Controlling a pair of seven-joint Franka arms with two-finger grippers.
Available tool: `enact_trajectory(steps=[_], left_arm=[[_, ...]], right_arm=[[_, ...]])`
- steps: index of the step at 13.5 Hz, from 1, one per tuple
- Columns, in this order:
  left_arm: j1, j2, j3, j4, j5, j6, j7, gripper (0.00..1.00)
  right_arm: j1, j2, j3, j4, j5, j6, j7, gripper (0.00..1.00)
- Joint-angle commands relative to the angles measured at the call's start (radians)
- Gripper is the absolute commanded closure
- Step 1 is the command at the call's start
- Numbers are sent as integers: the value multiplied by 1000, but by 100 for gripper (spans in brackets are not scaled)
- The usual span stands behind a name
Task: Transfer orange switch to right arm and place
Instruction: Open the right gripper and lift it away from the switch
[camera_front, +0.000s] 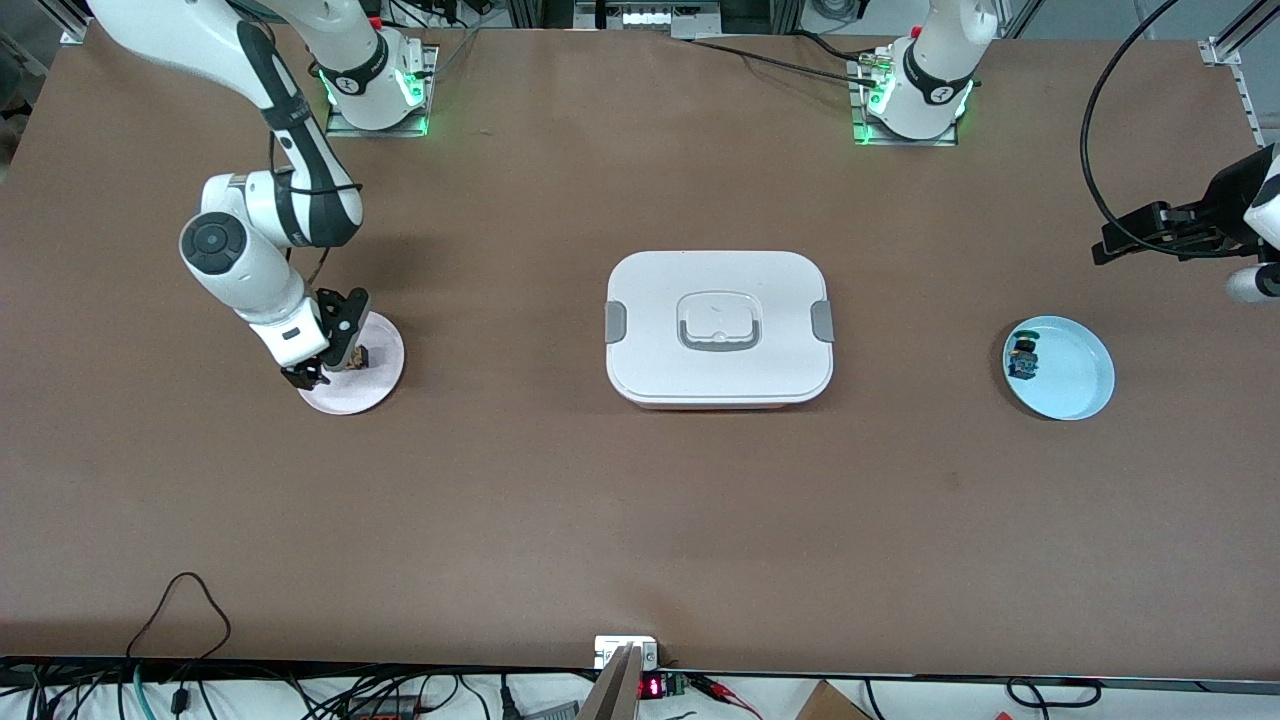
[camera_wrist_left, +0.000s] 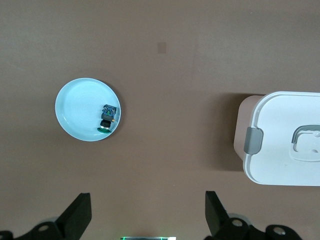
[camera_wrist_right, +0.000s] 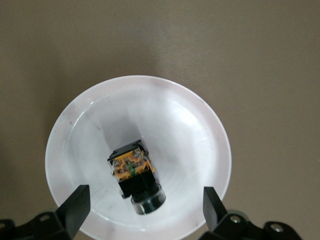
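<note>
Here the right gripper (camera_front: 335, 365) stands low over the pink plate (camera_front: 385, 385) at the right arm's end of the table, its two fingers (camera_wrist_right: 75, 207) spread wide and holding nothing. The orange switch (camera_wrist_right: 134, 172) lies on its side in the plate, between the spread fingers and touching neither of them, with its orange and black body toward the plate's middle and its round button end toward the rim. In the front view the switch shows as a small dark block just beside the gripper. Near the table's centre rests a white lidded container (camera_front: 718, 328) with grey side latches and a recessed handle in its lid. Toward the left arm's end sits a light blue plate (camera_front: 1075, 385) holding a black switch with green and blue parts (camera_front: 1022, 357) close to its rim. The left gripper (camera_front: 1135, 240) waits in the air near that end of the table, its fingers (camera_wrist_left: 77, 215) wide apart and empty.
</note>
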Motion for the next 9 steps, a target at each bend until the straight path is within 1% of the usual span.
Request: enact_trajectory(steps=[1,3,4,6,7,9], left_arm=[[-4,-8,-4,8,21,-16,15,0],[-4,-8,-5,8,19,-17,15,0],[-4,-8,-10,8,16,-20,13,0],[-4,-11,-11,8,7,-37,13,0],[-4,-11,-11,8,5,-39,13,0],[-8,-7,-17,8,2,-33,13,0]], right_arm=[[-4,-78,-5,50,62,-133,45,0],[-6,-86,-34,139,164,-287,98,0],[-6,-86,-45,187,183,-352,129,0],[-6,-86,-67,283,188,-478,227,0],[-7,-86,-70,334,189,-553,316,0],[-7,-97,-74,396,196,-666,526,0]])
